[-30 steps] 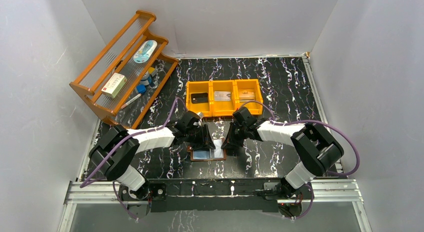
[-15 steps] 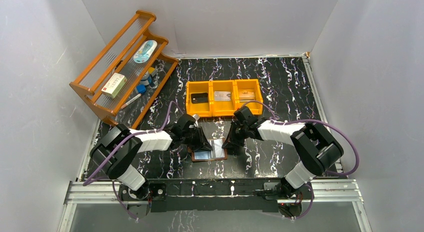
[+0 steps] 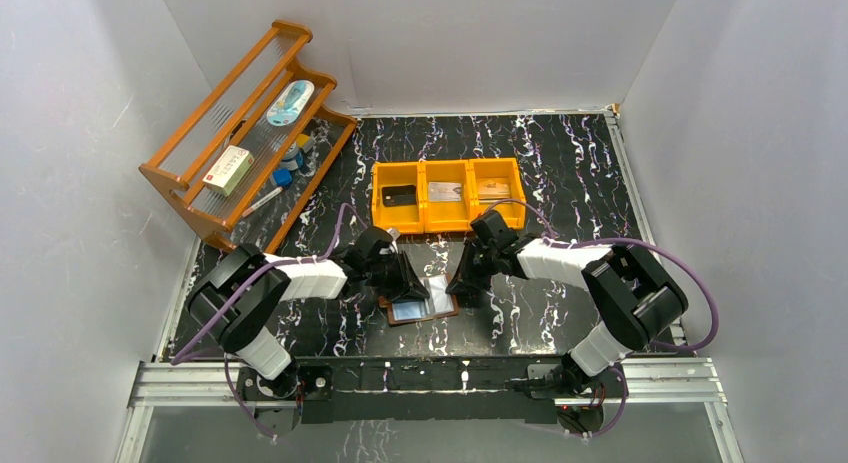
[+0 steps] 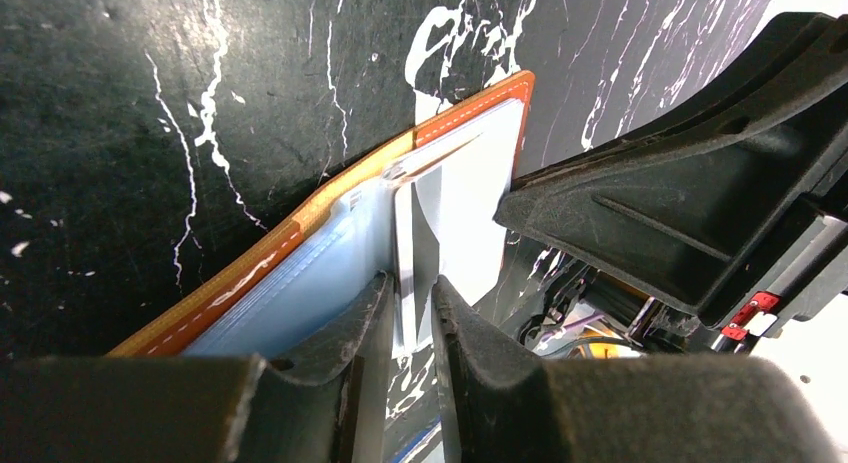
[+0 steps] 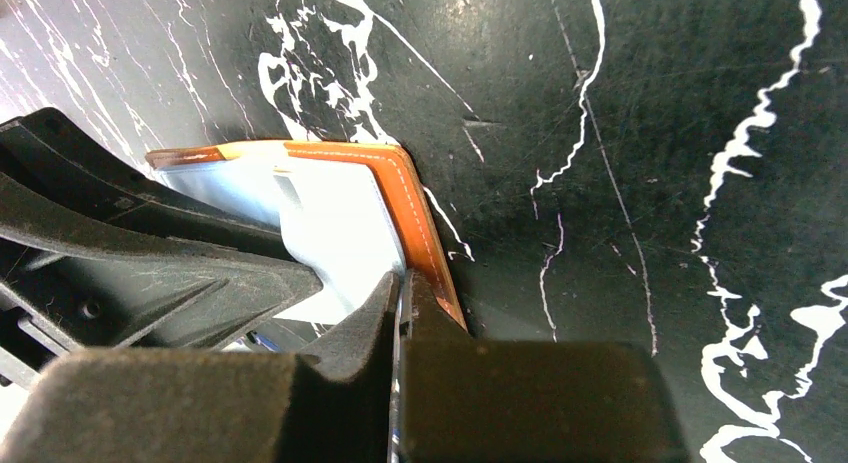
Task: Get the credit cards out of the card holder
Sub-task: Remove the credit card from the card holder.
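Just in front of the orange three-compartment bin (image 3: 447, 165), toward the arm bases, the brown leather card holder (image 3: 424, 305) lies open on the black marbled bench (image 3: 560, 163), its pale-blue pockets facing up. Over the holder's left half, the left claw (image 4: 412, 293) is almost closed. Its fingers are closing on a silvery-grey credit card (image 4: 415, 233) that stands partway out of a pocket. At the holder's right edge, the right claw (image 5: 402, 283) is clamped tight on the stitched brown border. The two claws face each other across the holder. Behind the holder, the bin carries a black card (image 3: 399, 194) in its left compartment, a silvery card (image 3: 445, 191) in the middle and a tan card (image 3: 491, 188) on the right.
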Action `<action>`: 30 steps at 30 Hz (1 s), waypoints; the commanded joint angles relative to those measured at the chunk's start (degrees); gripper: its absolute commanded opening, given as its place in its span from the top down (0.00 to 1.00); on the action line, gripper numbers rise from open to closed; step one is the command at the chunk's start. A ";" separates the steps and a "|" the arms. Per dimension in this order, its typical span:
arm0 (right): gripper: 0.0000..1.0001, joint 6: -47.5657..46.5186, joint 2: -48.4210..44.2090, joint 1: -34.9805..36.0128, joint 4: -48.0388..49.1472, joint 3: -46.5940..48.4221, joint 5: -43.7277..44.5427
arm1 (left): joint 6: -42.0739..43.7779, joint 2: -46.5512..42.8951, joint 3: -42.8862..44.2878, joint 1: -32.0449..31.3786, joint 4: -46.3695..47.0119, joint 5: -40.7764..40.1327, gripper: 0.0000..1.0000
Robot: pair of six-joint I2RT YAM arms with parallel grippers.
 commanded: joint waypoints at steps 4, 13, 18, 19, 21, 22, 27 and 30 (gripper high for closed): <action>1.00 -0.20 2.77 2.30 2.77 -2.77 -1.55 | 1.91 4.78 3.18 -1.72 -0.60 -3.59 0.89; 1.00 -1.02 -1.70 2.18 -0.51 -2.25 2.56 | 8.52 2.54 8.80 -1.70 -12.23 -8.84 1.00; 0.83 -2.01 -3.44 2.08 -1.25 -0.64 2.69 | 10.94 -0.89 8.17 -1.70 -13.35 -8.39 1.00; 0.82 -2.12 -3.26 2.08 -0.64 -0.56 1.55 | 11.10 -1.33 7.94 -1.70 -13.24 -8.15 1.00; 0.82 -2.08 -3.18 2.08 0.30 -0.53 0.46 | 11.22 -1.80 7.41 -1.70 -13.34 -7.94 1.00; 0.82 -2.06 -3.23 2.07 0.61 -0.52 0.28 | 11.22 -1.90 7.15 -1.70 -13.32 -7.78 1.00; 0.87 -2.59 -2.70 2.12 1.97 0.09 -1.43 | 11.22 -1.58 6.73 -1.70 -12.58 -7.21 1.00; 0.92 -2.12 -1.48 2.04 2.28 0.11 -1.97 | 11.48 -0.02 7.45 -1.70 -12.62 -6.43 0.98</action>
